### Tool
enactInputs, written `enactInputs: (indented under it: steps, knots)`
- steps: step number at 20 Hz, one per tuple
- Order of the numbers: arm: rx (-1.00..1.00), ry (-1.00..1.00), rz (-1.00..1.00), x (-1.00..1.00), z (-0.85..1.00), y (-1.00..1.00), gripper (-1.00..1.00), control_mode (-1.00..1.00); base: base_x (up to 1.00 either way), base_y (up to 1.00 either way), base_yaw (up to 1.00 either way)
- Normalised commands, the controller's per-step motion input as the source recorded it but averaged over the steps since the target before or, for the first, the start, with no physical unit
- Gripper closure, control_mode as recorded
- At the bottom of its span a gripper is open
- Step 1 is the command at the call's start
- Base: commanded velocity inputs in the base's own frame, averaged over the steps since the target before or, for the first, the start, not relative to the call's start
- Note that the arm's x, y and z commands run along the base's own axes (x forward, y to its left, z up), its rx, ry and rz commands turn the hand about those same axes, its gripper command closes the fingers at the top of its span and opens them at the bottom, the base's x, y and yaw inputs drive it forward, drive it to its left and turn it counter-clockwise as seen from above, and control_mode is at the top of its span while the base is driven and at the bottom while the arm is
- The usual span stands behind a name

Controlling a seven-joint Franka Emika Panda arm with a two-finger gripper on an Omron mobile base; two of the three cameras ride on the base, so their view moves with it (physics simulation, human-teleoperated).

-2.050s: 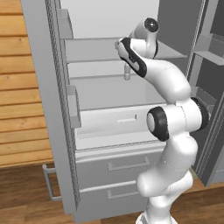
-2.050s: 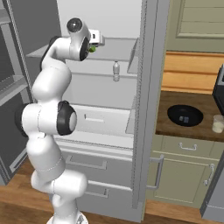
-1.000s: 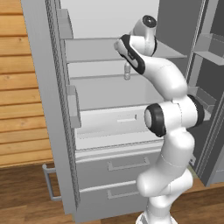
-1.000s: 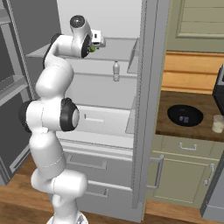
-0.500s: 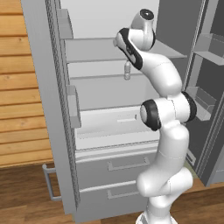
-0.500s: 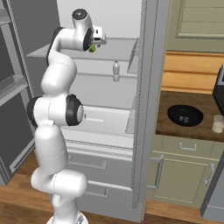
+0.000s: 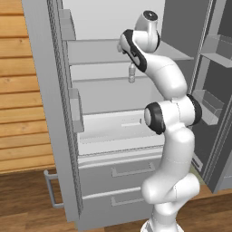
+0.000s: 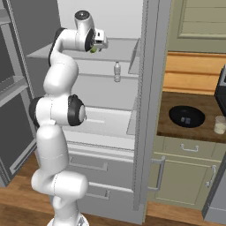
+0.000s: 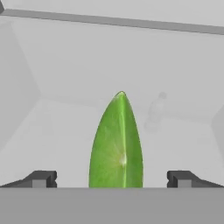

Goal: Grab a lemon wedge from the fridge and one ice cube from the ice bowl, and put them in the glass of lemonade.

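The arm has stretched taller than a moment ago, lifting the gripper (image 9: 111,178) to the upper shelf (image 8: 119,49) of the open fridge (image 7: 50,90). Its fingers (image 9: 41,178) stand wide apart with the lemon wedge (image 9: 117,144) upright between them, untouched, near the shelf's front edge. A small bottle (image 8: 117,72) stands on the shelf below. The ice bowl (image 8: 187,116) and glass of lemonade (image 8: 219,125) sit unchanged on the counter (image 8: 176,132).

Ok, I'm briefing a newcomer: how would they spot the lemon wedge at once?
Look into the open grey fridge, at its upper shelf. The lemon wedge lies there between the open gripper fingers. It is small, pointed and green-yellow, unlike the pale bottle one shelf below.
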Motion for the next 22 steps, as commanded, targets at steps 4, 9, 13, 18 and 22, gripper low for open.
enactInputs:
  steps: [4, 9, 13, 18, 22]
  knots:
    - [0.00, 0.00, 0.00, 0.00, -0.43, 0.00, -1.00, -1.00, 0.00, 0.00, 0.00]
    - [0.00, 0.01, 0.00, 0.00, 0.00, 0.00, -1.00, -1.00, 0.00, 0.00, 0.00]
    - [0.00, 0.00, 0.00, 0.06, 0.00, 0.00, -1.00, -1.00, 0.00, 0.00, 0.00]
    - [0.03, -0.05, 0.00, 0.24, -0.07, 0.00, -1.00, -1.00, 0.00, 0.00, 0.00]
    - [0.03, -0.02, 0.00, 0.17, 0.02, 0.00, -1.00, -1.00, 0.00, 0.00, 0.00]
